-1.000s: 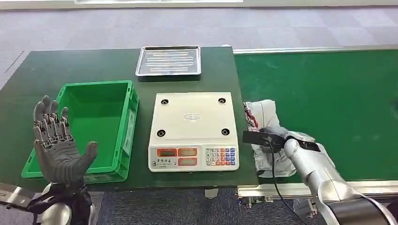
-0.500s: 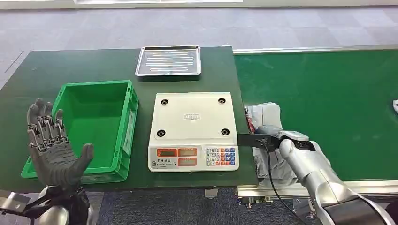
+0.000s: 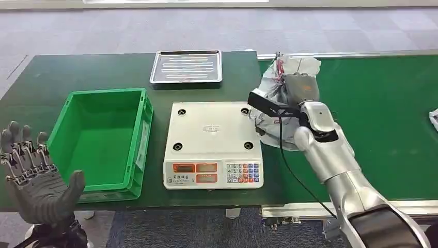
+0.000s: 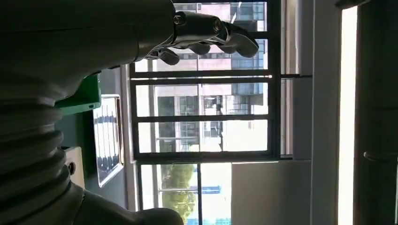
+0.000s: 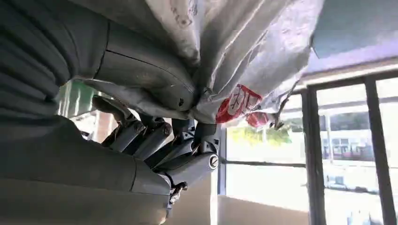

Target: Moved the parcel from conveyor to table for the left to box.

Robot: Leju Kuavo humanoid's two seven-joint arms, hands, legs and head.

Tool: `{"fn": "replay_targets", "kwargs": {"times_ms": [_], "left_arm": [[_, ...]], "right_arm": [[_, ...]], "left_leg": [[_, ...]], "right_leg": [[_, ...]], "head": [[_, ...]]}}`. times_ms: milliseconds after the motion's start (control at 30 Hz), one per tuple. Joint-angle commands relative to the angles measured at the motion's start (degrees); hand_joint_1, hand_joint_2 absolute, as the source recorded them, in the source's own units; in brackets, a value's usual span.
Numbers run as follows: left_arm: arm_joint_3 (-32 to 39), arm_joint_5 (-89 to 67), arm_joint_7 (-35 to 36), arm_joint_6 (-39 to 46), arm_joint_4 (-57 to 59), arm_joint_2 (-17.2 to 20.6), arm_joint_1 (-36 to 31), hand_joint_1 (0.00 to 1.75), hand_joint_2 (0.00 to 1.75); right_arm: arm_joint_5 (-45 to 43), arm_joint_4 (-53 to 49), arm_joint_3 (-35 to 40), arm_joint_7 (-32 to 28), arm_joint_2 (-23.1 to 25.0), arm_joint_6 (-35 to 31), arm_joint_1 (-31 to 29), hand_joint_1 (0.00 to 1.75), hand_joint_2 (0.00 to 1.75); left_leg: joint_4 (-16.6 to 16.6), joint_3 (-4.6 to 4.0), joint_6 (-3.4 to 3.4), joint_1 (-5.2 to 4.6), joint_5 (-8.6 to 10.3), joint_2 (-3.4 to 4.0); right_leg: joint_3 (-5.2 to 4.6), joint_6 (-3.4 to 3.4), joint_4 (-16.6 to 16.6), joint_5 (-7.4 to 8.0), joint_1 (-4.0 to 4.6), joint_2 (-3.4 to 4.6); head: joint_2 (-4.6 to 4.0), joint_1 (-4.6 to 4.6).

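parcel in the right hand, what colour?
Silver-grey crinkled plastic parcel with red print, gripped by the right hand. Red shows best in the right wrist view.

this looks like a parcel-sorting test area in an office-type building. a green conveyor belt (image 3: 361, 119) runs right up against a dark green bench (image 3: 77, 72), which carries an electronic weighing scale (image 3: 213, 144) with a keypad, a green plastic crate (image 3: 98, 139) and a metal tray (image 3: 186, 67). grey carpet tiles (image 3: 155, 28) cover the floor, and tall windows (image 4: 202, 117) look out on other buildings.
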Motion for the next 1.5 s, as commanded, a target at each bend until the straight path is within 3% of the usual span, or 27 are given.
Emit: {"fn": "replay_targets", "kwargs": {"times_ms": [33, 100, 233, 300, 367, 400, 433, 500, 600, 767, 800, 833, 967, 1000, 1167, 1333, 1400, 1433, 1500], "left_arm": [[0.28, 0.08, 0.30, -0.58, 3.43, -0.92, -2.79, 0.00, 1.75], [-1.07, -0.22, 0.30, 0.16, 4.87, -0.63, -4.34, 0.00, 1.75], [-1.25, -0.07, 0.42, 0.36, 6.79, -0.82, -5.53, 0.00, 1.75], [-1.31, 0.05, 0.66, -0.78, 8.11, -0.83, -6.34, 0.00, 1.75], [-1.97, -0.09, 0.75, -2.33, 10.51, -0.57, -8.16, 0.00, 1.75], [-1.97, -0.09, 0.75, -2.33, 10.51, -0.57, -8.16, 0.00, 1.75], [-2.86, -0.42, 0.87, -2.55, 12.91, -0.50, -10.10, 0.00, 1.75], [-4.65, -1.10, 0.84, -2.48, 15.26, 0.08, -11.67, 0.00, 1.75], [-6.91, -1.29, 0.46, -1.52, 17.09, 0.51, -12.28, 0.00, 1.75], [-9.30, -1.30, 0.30, -0.43, 16.25, 0.87, -10.30, 0.00, 1.75], [-9.71, -0.92, 0.30, -0.15, 15.82, 1.05, -10.09, 0.00, 1.75], [-9.97, -0.80, 0.30, 0.29, 15.62, 1.28, -10.11, 0.00, 1.75], [-10.00, -0.36, 0.30, 1.41, 15.85, 1.88, -10.49, 0.00, 1.75], [-9.80, -0.27, 0.30, 1.78, 15.62, 1.91, -10.39, 0.00, 1.75], [-9.68, -0.32, 0.30, 2.01, 15.27, 2.05, -10.14, 0.00, 1.75], [-8.20, -1.28, 0.30, 3.98, 14.22, 2.06, -8.57, 0.00, 1.75], [-6.49, -4.53, 0.30, 8.31, 13.83, 1.22, -7.82, 0.00, 1.75], [-5.71, -5.71, 0.34, 10.19, 13.40, 0.84, -7.64, 0.00, 1.75], [-3.17, -15.66, 0.30, 22.55, 11.43, 0.38, -9.11, 0.00, 1.75]], "right_arm": [[7.50, -25.06, -8.36, 3.74, 4.58, -17.95, 5.31, 1.75, 1.75], [11.62, -31.60, -9.34, 4.90, 6.44, -18.04, 7.01, 1.75, 1.75], [14.49, -32.51, -8.29, 3.30, 9.43, -21.04, 7.96, 1.75, 1.75], [10.57, -29.76, -4.02, -0.95, 11.46, -16.08, 7.09, 1.75, 1.75], [7.14, -22.58, 0.50, -4.00, 13.81, -9.36, 4.60, 1.75, 1.75], [7.14, -22.58, 0.50, -4.00, 13.81, -9.36, 4.60, 1.75, 1.75], [7.57, -11.44, 5.51, -2.63, 15.83, -10.16, 0.97, 1.75, 1.75], [4.65, 3.43, 8.56, -5.84, 19.74, -9.55, -2.55, 1.75, 1.75], [1.48, 21.52, 10.53, -8.89, 26.02, -15.09, -4.66, 1.75, 1.75], [-0.70, 25.72, 13.15, -7.55, 27.28, -16.47, -2.75, 1.75, 1.75], [-0.67, 25.98, 13.02, -6.60, 27.25, -17.21, -2.62, 1.62, 1.75], [-1.09, 25.91, 12.32, -6.33, 27.24, -17.77, -2.46, 0.00, 1.75], [-0.89, 23.32, 11.01, -5.67, 26.40, -19.33, -2.72, 0.00, 1.75], [-1.71, 21.74, 9.96, -6.08, 26.29, -19.88, -2.39, 0.00, 0.00], [-2.31, 20.05, 9.02, -5.89, 25.98, -19.71, -2.11, 0.00, 0.00], [-3.59, 4.91, 5.59, -4.35, 23.27, -18.80, 1.43, 0.00, 0.00], [-6.08, -5.28, 2.82, -6.99, 22.21, -25.81, 4.96, 0.00, 0.00], [-12.67, -12.71, 0.94, -13.25, 22.18, -33.66, 7.81, 0.00, 0.00], [-20.59, -28.57, -1.01, -17.71, 20.01, -36.17, 14.21, 0.00, 0.00]], "left_leg": [[-0.05, 0.08, 0.00, -0.05, -0.03, 0.08], [-0.02, 0.04, 0.01, -0.05, -0.02, 0.01], [-0.09, 0.29, -0.03, 0.02, -0.08, 0.08], [-0.14, 0.38, -0.03, 0.00, -0.08, 0.08], [-0.15, 0.45, -0.04, 0.00, -0.11, 0.33], [-0.16, 0.41, -0.05, -0.02, -0.08, 0.43], [-0.12, 0.29, -0.06, -0.03, -0.06, 0.36], [-0.13, 0.37, -0.07, -0.04, -0.05, 0.53], [-0.35, 0.74, -0.14, 0.01, -0.01, 0.83], [-0.28, 0.60, -0.28, 0.11, 0.08, 0.42], [-0.29, 0.64, -0.26, 0.11, 0.06, 0.30], [-0.21, 0.53, -0.25, 0.13, 0.07, 0.22], [-0.19, 0.51, -0.24, 0.13, 0.05, 0.21], [-0.12, 0.30, -0.23, 0.16, 0.08, 0.16], [-0.12, 0.29, -0.24, 0.17, 0.08, 0.18], [-0.10, 0.23, -0.24, 0.16, 0.08, 0.14], [-0.09, 0.20, -0.24, 0.15, 0.10, 0.10], [-0.12, 0.32, -0.23, 0.18, 0.05, 0.10], [-0.11, 0.30, -0.23, 0.20, 0.04, 0.03]], "right_leg": [[0.05, -0.03, 0.00, -0.05, -0.03, -0.04], [0.02, -0.03, 0.04, -0.07, -0.07, -0.11], [0.25, -0.06, -0.09, -0.08, 0.02, -0.02], [0.34, -0.07, -0.12, -0.10, 0.02, -0.05], [0.32, -0.09, -0.11, -0.05, 0.03, 0.20], [0.26, -0.08, -0.11, 0.01, 0.01, 0.30], [0.15, -0.06, -0.06, 0.01, -0.01, 0.26], [0.13, -0.08, -0.05, 0.06, -0.01, 0.42], [0.46, -0.18, -0.27, 0.17, 0.08, 0.64], [0.43, -0.31, -0.21, 0.11, 0.24, 0.27], [0.51, -0.31, -0.21, 0.05, 0.25, 0.13], [0.42, -0.29, -0.16, 0.05, 0.25, 0.10], [0.41, -0.28, -0.12, 0.03, 0.22, 0.09], [0.23, -0.29, -0.06, 0.06, 0.22, 0.08], [0.22, -0.30, -0.08, 0.07, 0.22, 0.08], [0.16, -0.29, -0.06, 0.06, 0.24, 0.03], [0.13, -0.29, -0.05, 0.06, 0.24, 0.01], [0.27, -0.30, -0.11, 0.01, 0.27, -0.04], [0.28, -0.30, -0.13, -0.01, 0.30, -0.10]], "head": [[0.00, 0.00], [0.00, 0.00], [0.02, 0.00], [0.00, 0.00], [0.00, 0.02], [0.00, 0.00], [0.00, 0.00], [0.00, 0.00], [0.00, 0.00], [0.00, 0.00], [0.00, 0.00], [0.00, 0.00], [0.00, 0.00], [0.00, 0.00], [0.00, 0.00], [0.00, 0.00], [0.00, 0.00], [0.00, 0.00], [0.00, 0.00]]}}
